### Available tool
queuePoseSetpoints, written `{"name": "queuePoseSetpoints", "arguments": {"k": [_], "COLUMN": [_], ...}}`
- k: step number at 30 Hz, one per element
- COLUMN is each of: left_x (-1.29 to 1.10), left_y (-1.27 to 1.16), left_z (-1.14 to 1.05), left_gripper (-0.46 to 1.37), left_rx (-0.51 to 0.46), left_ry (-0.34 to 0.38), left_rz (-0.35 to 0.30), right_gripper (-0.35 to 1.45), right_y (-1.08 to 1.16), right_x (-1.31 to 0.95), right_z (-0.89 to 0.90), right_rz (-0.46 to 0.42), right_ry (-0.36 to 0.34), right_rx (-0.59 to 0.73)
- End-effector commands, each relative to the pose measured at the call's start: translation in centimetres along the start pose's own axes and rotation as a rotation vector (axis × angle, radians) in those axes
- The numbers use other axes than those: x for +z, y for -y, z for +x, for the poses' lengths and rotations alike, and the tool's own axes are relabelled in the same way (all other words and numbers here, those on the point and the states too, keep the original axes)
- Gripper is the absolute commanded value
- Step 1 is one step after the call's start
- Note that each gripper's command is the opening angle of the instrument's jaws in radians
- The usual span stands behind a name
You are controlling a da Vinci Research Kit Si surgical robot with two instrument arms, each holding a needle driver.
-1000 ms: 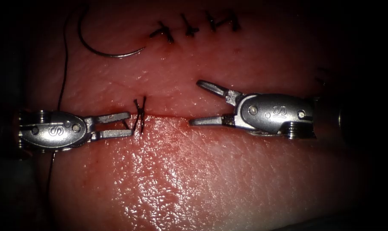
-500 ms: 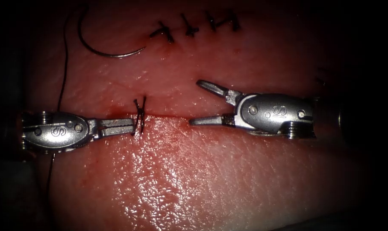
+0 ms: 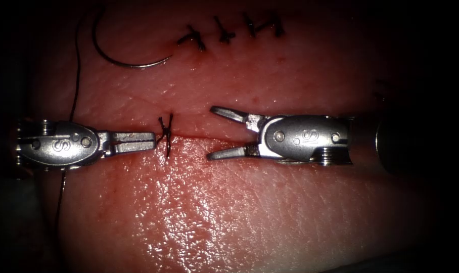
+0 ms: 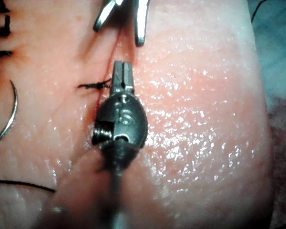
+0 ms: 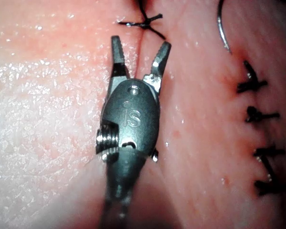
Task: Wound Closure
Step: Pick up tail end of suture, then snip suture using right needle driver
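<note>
The tissue has a horizontal cut with a knotted stitch across it. My left tool comes in from the left, its jaws shut on a short thread tail at that stitch; the left wrist view shows the same grip beside the thread. My right tool lies along the cut right of the stitch, open and holding nothing. The curved needle lies free on the tissue at upper left, in neither tool. Its thread runs down the left edge.
A row of several older dark stitches sits beyond the cut, also seen in the right wrist view. Red fluid wets the tissue along the cut. The tissue's surface below the cut is glossy.
My left tool's jaws closed on the thread tail by the stitch and shifted slightly upward. My right tool, still open, moved left along the cut toward the stitch.
</note>
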Motion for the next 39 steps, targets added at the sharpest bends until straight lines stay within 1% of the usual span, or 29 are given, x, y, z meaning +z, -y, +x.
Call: {"name": "queuePoseSetpoints", "arguments": {"k": [1, 8, 12, 19, 29, 35, 39], "left_x": [0.00, -0.02, -0.02, -0.03, -0.03, -0.03, -0.03], "left_y": [0.00, -0.01, -0.03, -0.04, -0.03, -0.03, -0.04], "left_z": [0.00, 0.04, 0.05, 0.06, 0.07, 0.07, 0.07], "left_gripper": [-0.35, -0.35, -0.35, -0.35, -0.35, -0.35, -0.35], "left_rx": [-0.001, 0.013, 0.017, 0.016, 0.015, 0.015, 0.015], "left_ry": [0.001, 0.003, 0.004, 0.006, 0.006, 0.005, 0.005], "left_rz": [-0.003, -0.004, -0.003, 0.001, 0.000, -0.002, -0.002], "right_gripper": [1.14, 1.13, 1.13, 1.12, 1.12, 1.10, 1.10], "right_y": [-0.01, 0.03, 0.05, 0.06, 0.08, 0.11, 0.11], "right_x": [0.05, 0.35, 0.49, 0.64, 0.88, 0.97, 1.01], "right_z": [-0.01, -0.01, 0.03, 0.08, 0.10, 0.13, 0.14], "right_rz": [0.005, 0.013, 0.013, -0.002, 0.021, 0.039, 0.033], "right_ry": [-0.004, -0.024, -0.043, -0.062, -0.085, -0.098, -0.099], "right_rx": [-0.019, -0.077, -0.112, -0.124, -0.138, -0.146, -0.145]}}
